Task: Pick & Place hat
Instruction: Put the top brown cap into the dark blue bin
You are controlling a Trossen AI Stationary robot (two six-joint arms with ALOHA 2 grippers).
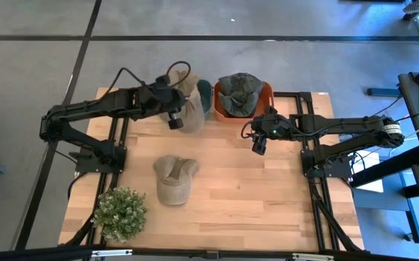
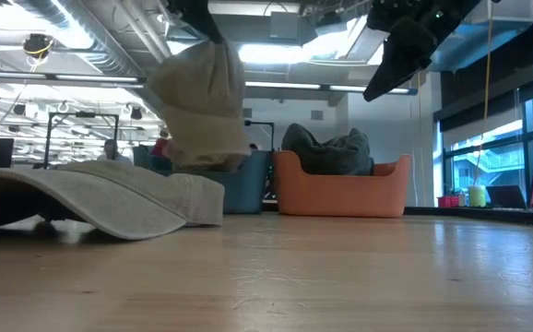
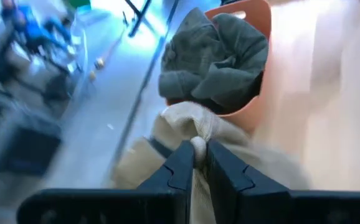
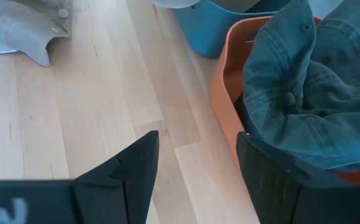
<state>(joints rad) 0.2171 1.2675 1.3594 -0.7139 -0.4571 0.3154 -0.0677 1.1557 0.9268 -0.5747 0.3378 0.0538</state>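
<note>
Wooden tabletop (image 1: 267, 196) on a dark frame over grey floor; open office with ceiling lights and windows behind in the low view. Left hand (image 3: 195, 163) is clamped on a beige hat (image 1: 189, 107), pinching a fold of fabric and holding it in the air at the far edge, over a blue bin (image 1: 205, 94). Bin mostly hidden by the hanging hat from above; low view shows only a strip of it (image 2: 248, 189). Just beside it sits an orange bin (image 1: 266, 94) with a dark green hat (image 1: 238, 90) piled inside; whether more than one hat is in there, can't tell. Right hand (image 1: 259, 143) hangs empty near the orange bin, fingers (image 4: 133, 168) apart, above bare wood. Second beige hat (image 1: 175, 178) lies flat mid-tabletop, brim toward the near edge; cut off at the side in the low view. Small potted plant (image 1: 120, 212) at the near left corner. Blurred figures far back in the room, hard to make out.
</note>
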